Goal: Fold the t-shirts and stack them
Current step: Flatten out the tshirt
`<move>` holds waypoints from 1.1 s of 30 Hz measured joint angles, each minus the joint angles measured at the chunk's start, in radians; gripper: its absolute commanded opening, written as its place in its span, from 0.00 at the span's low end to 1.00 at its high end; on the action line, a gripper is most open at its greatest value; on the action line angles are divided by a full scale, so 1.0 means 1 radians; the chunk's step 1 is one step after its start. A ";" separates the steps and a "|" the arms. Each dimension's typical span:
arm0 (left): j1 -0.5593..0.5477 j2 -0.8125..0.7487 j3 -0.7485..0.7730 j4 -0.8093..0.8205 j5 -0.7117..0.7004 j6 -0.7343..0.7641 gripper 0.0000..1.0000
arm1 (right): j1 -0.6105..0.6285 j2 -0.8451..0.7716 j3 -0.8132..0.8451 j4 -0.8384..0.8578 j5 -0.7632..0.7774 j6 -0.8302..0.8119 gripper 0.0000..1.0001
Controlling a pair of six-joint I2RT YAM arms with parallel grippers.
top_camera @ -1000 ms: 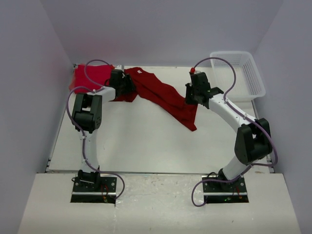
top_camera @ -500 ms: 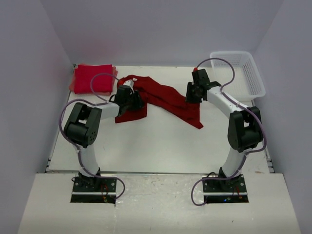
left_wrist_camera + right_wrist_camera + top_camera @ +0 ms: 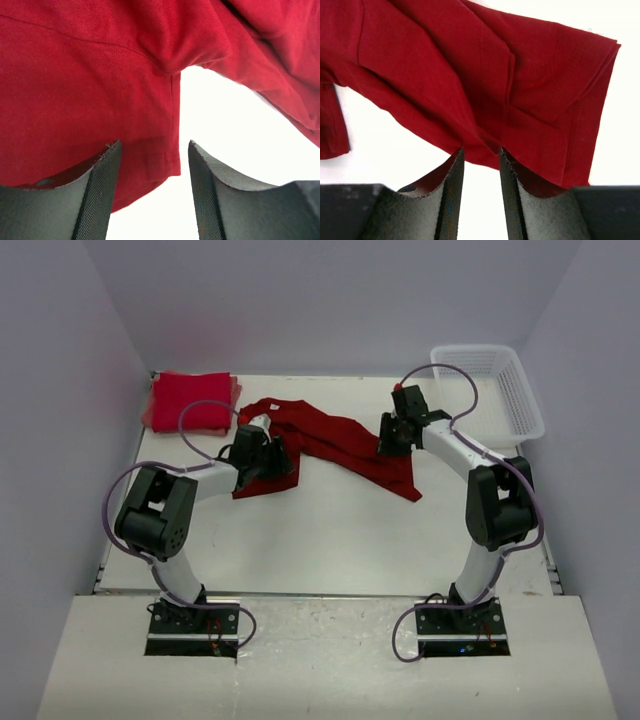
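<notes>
The crimson t-shirt [image 3: 335,440] lies rumpled at the desk's [image 3: 300,530] upper centre, with folded red t-shirts [image 3: 190,400] at upper left. Spreading looks to be in hand: left jaws stand wide over a hem, right jaws narrowly apart at a doubled corner, neither gripping. The next move probably calls for pinching the edges and pulling flat.

The top view looks steeply down from behind the bases at 6 o'clock, taking in the whole table [image 3: 330,540]; each wrist view peers close past its own fingers [image 3: 97,200] [image 3: 445,200]; all three share the crimson t-shirt [image 3: 340,435].
</notes>
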 measured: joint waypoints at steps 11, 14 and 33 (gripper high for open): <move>-0.003 -0.053 -0.011 -0.032 -0.009 0.001 0.61 | -0.003 0.080 0.003 0.007 -0.022 0.000 0.35; -0.003 -0.066 -0.011 -0.035 -0.008 0.001 0.61 | -0.004 0.091 0.009 0.007 -0.022 -0.001 0.29; -0.003 -0.318 -0.123 -0.087 -0.247 0.000 0.72 | -0.013 0.038 0.131 -0.039 0.018 -0.061 0.00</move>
